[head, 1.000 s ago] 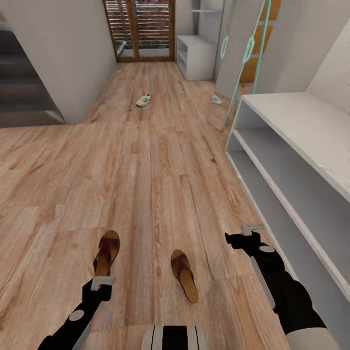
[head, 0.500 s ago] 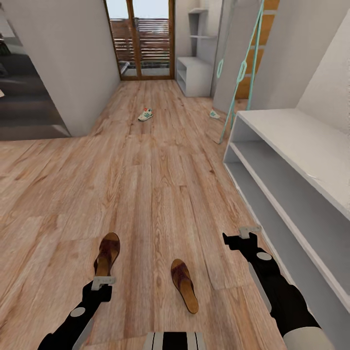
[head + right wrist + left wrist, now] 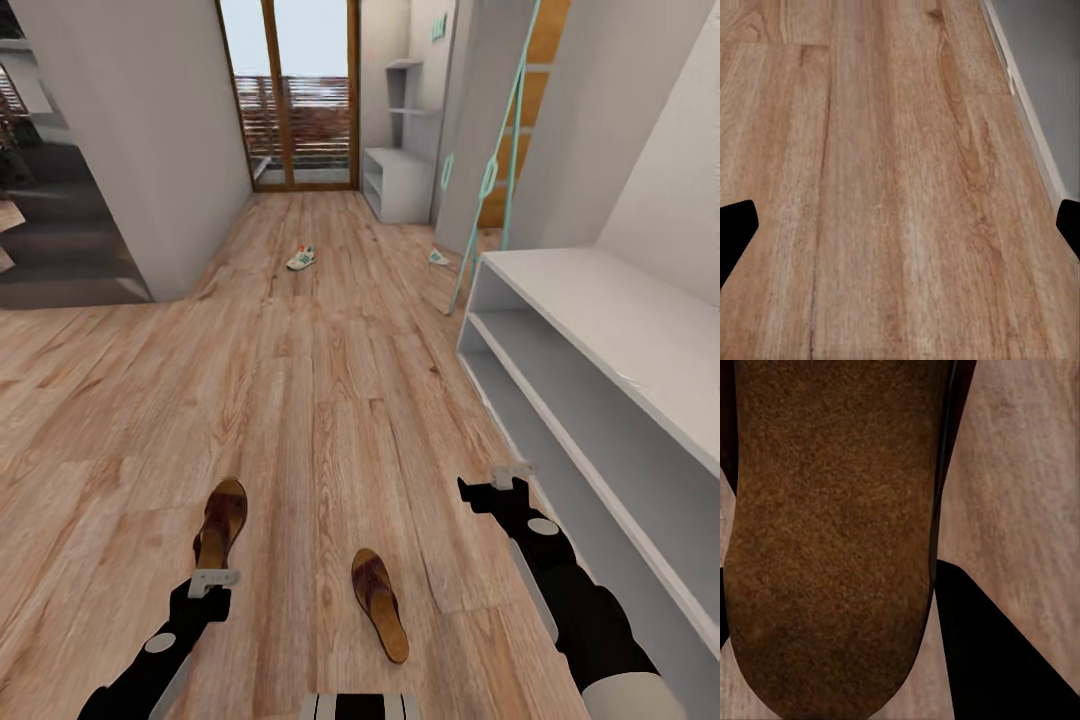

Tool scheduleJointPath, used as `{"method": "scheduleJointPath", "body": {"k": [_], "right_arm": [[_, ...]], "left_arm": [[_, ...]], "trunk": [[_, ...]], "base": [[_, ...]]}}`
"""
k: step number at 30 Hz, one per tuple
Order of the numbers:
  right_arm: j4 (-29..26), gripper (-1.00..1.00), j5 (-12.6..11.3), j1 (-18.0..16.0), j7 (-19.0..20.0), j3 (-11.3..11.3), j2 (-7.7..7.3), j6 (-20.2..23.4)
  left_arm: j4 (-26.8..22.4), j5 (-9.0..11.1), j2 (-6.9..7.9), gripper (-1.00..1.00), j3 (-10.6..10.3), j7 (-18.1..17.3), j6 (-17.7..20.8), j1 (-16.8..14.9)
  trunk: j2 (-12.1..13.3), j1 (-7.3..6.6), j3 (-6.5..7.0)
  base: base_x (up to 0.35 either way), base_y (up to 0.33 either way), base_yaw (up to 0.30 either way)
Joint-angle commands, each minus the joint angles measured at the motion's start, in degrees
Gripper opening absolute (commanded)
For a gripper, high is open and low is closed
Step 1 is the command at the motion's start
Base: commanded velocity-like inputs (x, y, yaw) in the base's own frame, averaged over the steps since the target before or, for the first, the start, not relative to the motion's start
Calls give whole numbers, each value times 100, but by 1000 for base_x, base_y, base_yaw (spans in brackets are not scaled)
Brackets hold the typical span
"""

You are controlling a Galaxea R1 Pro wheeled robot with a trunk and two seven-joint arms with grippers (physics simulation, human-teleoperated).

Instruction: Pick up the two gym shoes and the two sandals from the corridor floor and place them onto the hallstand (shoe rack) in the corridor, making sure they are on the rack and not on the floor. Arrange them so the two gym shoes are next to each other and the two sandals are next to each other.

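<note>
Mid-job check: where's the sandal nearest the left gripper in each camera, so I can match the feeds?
Head view: the left sandal is at lower left, held off the floor in the left gripper.
Left wrist view: the same sandal's tan insole spans most of the picture, seen close up.
Right wrist view: not in it.
Shared landmark: the wood-plank corridor floor, seen in all three views.

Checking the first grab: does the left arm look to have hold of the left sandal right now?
Yes. The left gripper holds the left sandal by its heel end, the insole looms close in its wrist view, and nothing lies between them.
</note>
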Motion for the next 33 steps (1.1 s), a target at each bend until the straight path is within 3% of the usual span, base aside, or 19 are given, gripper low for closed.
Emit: {"method": "scheduleJointPath", "body": {"k": [1, 17, 22, 27, 33], "right_arm": [[-9, 100, 11, -2, 2, 6, -4, 32], [-155, 100, 33, -2, -16, -15, -87, 43], [-266, 100, 25, -2, -32, -8, -64, 50], [-654, 100, 28, -2, -38, -1, -54, 60], [-1102, 100, 40, -2, -40, -9, -77, 72]], "left_arm": [[4, -15, 2, -100, -7, 4, -16, -1], [3, -17, -12, -100, -14, 9, -29, 7], [-2, -19, -14, -100, -16, 12, -29, 8], [3, -19, -19, -100, -14, 12, -26, 8], [-6, -19, -22, -100, -20, 8, -45, 8]], "trunk": [[0, -3, 19], [22, -45, 373], [222, -154, 469], [423, -264, 590], [423, -264, 640]], "base": [[0, 0, 0], [0, 0, 0], [0, 0, 0], [0, 0, 0], [0, 0, 0]]}}
